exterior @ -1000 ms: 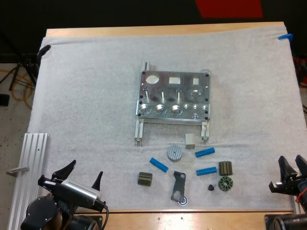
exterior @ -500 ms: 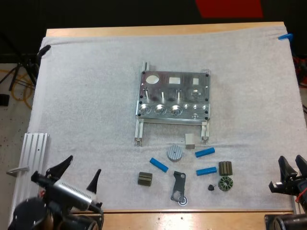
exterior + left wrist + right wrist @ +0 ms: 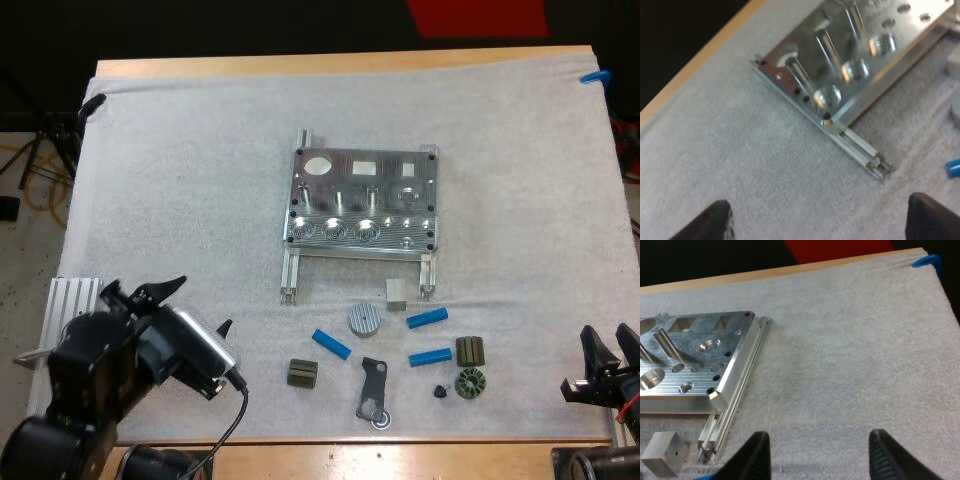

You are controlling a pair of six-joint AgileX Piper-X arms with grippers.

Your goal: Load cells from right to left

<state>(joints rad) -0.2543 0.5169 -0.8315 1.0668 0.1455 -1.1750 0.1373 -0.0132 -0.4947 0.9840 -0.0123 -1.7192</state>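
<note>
Left gripper (image 3: 190, 308) wide open, empty, at the near left of the mat (image 3: 180, 150), right gripper (image 3: 610, 352) open, empty, at its near right edge — three blue cylinders (image 3: 427, 318) lie between them, near the metal fixture (image 3: 362, 205).

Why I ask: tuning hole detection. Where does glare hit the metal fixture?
High view: bright glints on the near row of round recesses of the machined silver metal fixture. Left wrist view: its round pockets and posts shine brightly. Right wrist view: lit evenly, only mild sheen on its milled top.
</note>
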